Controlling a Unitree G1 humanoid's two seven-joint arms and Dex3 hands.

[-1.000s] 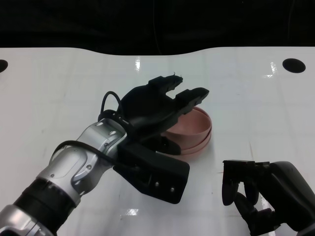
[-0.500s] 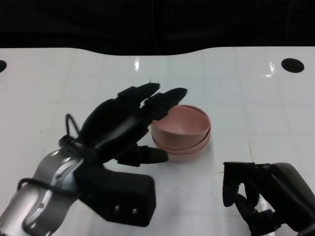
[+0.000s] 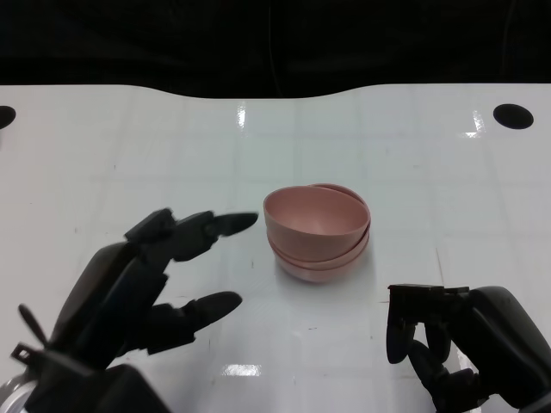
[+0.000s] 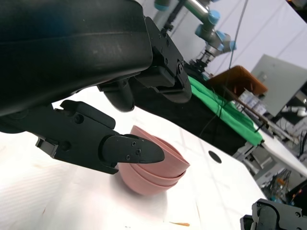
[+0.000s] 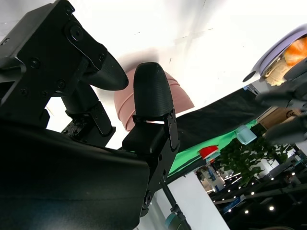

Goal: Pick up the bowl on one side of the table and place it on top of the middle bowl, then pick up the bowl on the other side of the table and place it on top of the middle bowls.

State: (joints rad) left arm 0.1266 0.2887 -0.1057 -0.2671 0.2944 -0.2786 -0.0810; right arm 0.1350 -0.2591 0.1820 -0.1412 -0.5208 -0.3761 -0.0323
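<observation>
Head view: stack of three nested pink plastic bowls (image 3: pixel 317 232) at mid-table on the glossy white table (image 3: pixel 129 163), black left hand (image 3: pixel 142 280) low on the near left, fingers spread and empty, tips short of the stack, black right hand (image 3: pixel 456 344) at the near right, fingers curled in around nothing. Left wrist view: same stack (image 4: pixel 153 165) just beyond parted, empty fingers (image 4: pixel 129 149). Right wrist view: pink stack (image 5: pixel 180 98) partly hidden behind bent fingers (image 5: pixel 152 93), nothing held.
</observation>
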